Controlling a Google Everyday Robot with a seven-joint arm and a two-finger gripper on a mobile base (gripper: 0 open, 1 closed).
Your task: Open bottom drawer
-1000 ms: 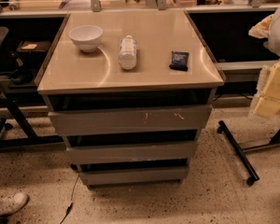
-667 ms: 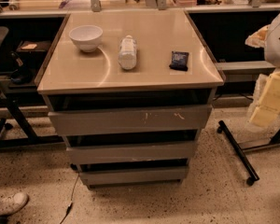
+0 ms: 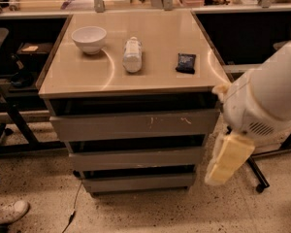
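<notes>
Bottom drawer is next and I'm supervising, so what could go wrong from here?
The bottom drawer has a flat front with no handle visible, so the gripper, hanging to its right, may slip off. The middle drawer looks alike just above; it could be pulled instead. The arm sits near the tabletop corner and might bump it.

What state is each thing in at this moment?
Bottom drawer: shut.
Middle drawer: shut.
Top drawer: shut.
Bowl: upright, empty.
Bottle: lying on its side.
Packet: lying flat.
Claw: low, at the drawers' right side.
</notes>
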